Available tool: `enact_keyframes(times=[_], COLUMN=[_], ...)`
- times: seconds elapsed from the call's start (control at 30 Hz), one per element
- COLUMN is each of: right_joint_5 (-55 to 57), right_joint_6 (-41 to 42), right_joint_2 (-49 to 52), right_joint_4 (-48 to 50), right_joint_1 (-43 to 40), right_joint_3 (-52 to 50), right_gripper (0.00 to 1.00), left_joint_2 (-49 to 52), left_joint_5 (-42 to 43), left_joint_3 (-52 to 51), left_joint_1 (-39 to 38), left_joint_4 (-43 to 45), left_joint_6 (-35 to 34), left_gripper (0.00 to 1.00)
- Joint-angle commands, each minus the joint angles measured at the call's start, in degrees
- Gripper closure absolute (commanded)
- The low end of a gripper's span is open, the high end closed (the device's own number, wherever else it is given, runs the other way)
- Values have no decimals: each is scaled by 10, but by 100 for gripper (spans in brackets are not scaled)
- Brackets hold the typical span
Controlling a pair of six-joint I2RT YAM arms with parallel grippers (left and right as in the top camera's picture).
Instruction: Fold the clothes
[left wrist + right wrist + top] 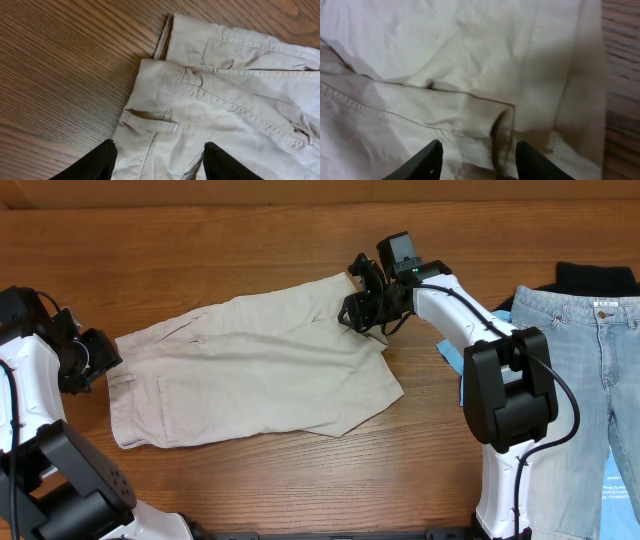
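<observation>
The pale beige short trousers (250, 370) lie spread on the wooden table, folded in half lengthwise, waistband at the left and leg hems at the right. My left gripper (100, 360) is open at the waistband end; the left wrist view shows the waistband and a belt loop (150, 122) between its fingers (157, 162). My right gripper (365, 305) is open above the far leg hem; the right wrist view shows creased beige cloth (470, 75) under its fingers (477, 160).
Light blue denim jeans (590, 400) lie at the right edge, with a black garment (595, 277) behind them and a sky-blue item (452, 352) beside them. Bare wood (200, 240) runs along the back and front of the table.
</observation>
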Motion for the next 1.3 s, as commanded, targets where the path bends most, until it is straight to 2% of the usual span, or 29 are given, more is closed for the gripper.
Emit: enact_keyframes(times=[0.0,0.17,0.23,0.3,0.4,0.6,0.73,1.0,1.27], right_joint_5=[-25,-18,-10,-3,-3,-6,-5,-5,12], right_joint_6=[-9,-4,-4,3,24,26,57,56,87], right_joint_2=[22,24,24,24,23,-5,-42,-91,-122], right_joint_4=[3,8,10,10,15,-18,-42,-46,-25], right_joint_1=[19,26,26,22,13,-9,-21,-21,-27], right_joint_3=[8,8,8,8,10,43,61,68,68], right_gripper=[50,51,55,75,95,96,96,96,95], left_joint_2=[-2,-2,-2,-2,-2,-2,-2,-2,-2], left_joint_5=[-3,-2,-1,-1,-1,10,9,11,12], left_joint_3=[-3,-3,-3,-3,-3,-3,-3,-3,-3], left_joint_1=[-4,-4,-4,-4,-4,-5,-5,-8,-8], left_joint_4=[2,-1,-1,-1,0,3,3,15,28], left_joint_6=[0,0,0,0,0,0,0,3,12], left_gripper=[41,41,41,41,40,39,37,13,4])
